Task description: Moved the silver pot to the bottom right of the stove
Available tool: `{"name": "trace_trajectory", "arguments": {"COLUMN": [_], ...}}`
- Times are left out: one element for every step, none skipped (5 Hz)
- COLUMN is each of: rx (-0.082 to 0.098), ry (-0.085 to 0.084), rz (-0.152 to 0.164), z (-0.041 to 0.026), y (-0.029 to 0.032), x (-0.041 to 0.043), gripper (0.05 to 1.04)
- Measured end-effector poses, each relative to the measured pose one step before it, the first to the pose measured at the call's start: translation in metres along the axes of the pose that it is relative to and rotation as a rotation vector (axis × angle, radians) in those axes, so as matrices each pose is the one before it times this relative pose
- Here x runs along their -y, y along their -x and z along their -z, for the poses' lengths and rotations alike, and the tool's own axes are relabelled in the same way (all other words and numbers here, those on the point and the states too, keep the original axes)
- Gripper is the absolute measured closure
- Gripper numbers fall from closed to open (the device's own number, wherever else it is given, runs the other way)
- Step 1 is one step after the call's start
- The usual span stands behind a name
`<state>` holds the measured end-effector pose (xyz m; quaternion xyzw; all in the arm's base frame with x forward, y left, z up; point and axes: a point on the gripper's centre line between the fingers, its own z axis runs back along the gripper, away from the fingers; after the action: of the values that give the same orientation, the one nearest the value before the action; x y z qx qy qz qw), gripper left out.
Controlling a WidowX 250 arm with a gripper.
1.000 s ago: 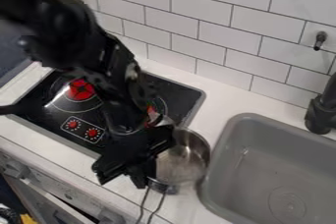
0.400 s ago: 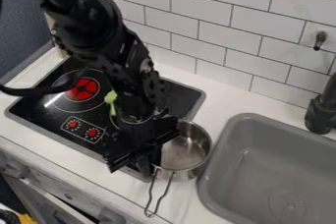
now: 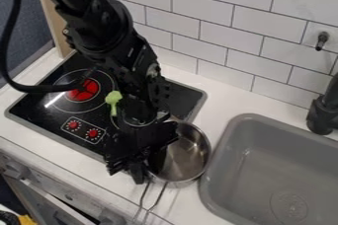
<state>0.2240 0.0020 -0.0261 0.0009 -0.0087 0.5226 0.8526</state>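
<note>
glossy black stove [image 3: 34,108] at left: set pot down level at its bottom right. lumpy green toy [image 3: 113,97] needs skirting. tool [image 3: 144,166] by pot's left wall; cannot tell if spread or closed. round, shiny silver pot [image 3: 184,156], looped wire handle [image 3: 159,197], between stove and smooth grey sink [image 3: 248,169].

Toy kitchen: stove [image 3: 39,119], sink [image 3: 216,137].
</note>
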Motion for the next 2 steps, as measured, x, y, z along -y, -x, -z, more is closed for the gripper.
{"name": "trace_trajectory", "arguments": {"rx": [-0.004, 0.0275], "ry": [-0.0083, 0.0547], "rz": [-0.0016, -0.0144], "z": [-0.00035, -0.02281], "y": [0.00065, -0.00627], "x": [-0.00134, 0.00434], "gripper": [0.176, 0.069]}}
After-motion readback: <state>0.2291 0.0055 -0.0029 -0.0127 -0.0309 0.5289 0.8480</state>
